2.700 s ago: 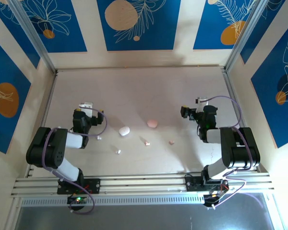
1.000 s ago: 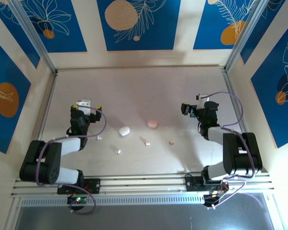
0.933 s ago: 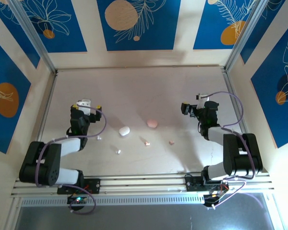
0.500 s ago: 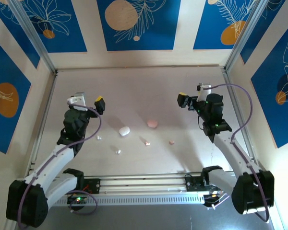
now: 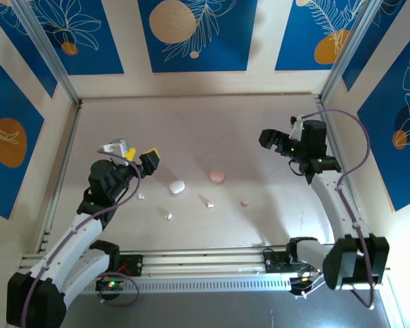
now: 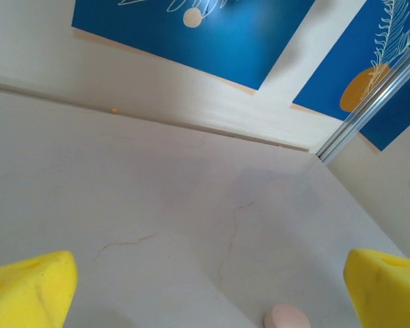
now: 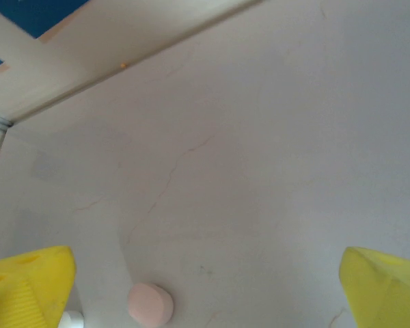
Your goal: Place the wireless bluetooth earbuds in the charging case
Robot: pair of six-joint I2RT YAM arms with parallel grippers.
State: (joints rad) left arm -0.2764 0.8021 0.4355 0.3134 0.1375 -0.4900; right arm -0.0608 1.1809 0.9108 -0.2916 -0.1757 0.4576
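1. Both arms have unfolded from their tucked pose by the bases. The left hand (image 5: 133,154) has lifted and turned toward the middle of the table (image 5: 212,123), and the right hand (image 5: 283,133) has risen and turned but stayed near the right side.
2. Neither hand has closed along the way. Both stand spread wide with nothing between the fingers.
3. Nothing on the table has shifted. The white case (image 5: 176,186) and the pink case (image 5: 217,176) lie near each other mid-table, between the two hands.
4. The buds lie loose, nearer the bases:
   - one white bud (image 5: 141,197) sits left of the white case
   - a second white bud (image 5: 168,216) lies below that case
   - one pink bud (image 5: 207,203) and a second pink bud (image 5: 244,203) lie below the pink case
   - none of them touches a case
5. I'd judge this the opening reach: no bud has been picked up and none sits in a case.
6. From above I get the whole layout, with both cases and all four buds. The left wrist camera looks low between its yellow pads (image 6: 27,287) and catches the pink case at the bottom edge.
7. The right wrist camera sees the pink case low on the left, plus a sliver of something white (image 7: 70,318) that I cannot identify.
8. Whether either lid is open, I cannot tell.
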